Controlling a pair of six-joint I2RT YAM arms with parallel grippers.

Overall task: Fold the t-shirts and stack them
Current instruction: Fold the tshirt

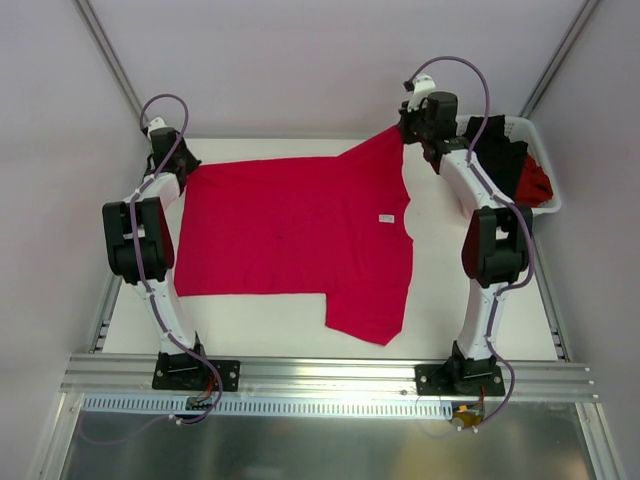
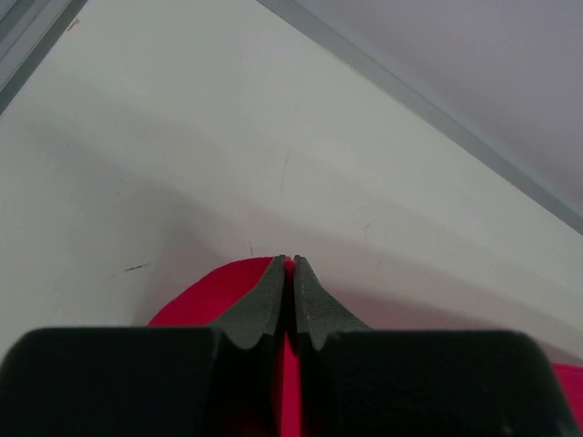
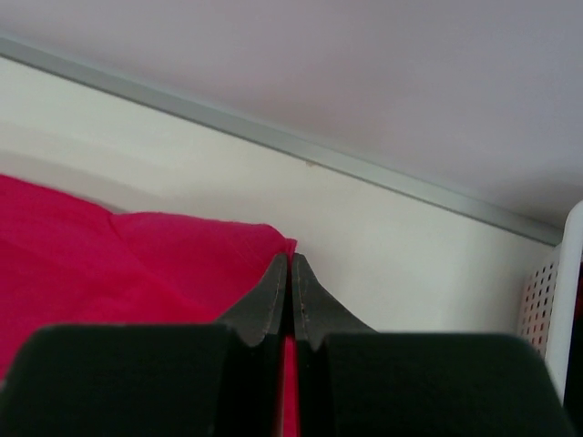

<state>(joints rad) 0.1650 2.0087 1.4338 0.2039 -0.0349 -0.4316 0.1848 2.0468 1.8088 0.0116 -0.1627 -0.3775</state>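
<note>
The left gripper (image 2: 291,266) is clamped on the far hem corner of the pink shirt (image 1: 290,230) and the right gripper (image 3: 290,262) on its far sleeve, so its far side is stretched up off the table (image 1: 250,318), likely smoothed for folding, while other shirts (image 1: 505,160) wait in the basket (image 1: 548,205).

- Left arm (image 1: 140,240) stretches to the frame's upper left, its left gripper (image 2: 290,266) pinched tight on the crimson t-shirt (image 1: 290,235).
- Right arm (image 1: 495,245) stretches to the upper right, its right gripper (image 3: 290,262) clamped on the same cloth.
</note>
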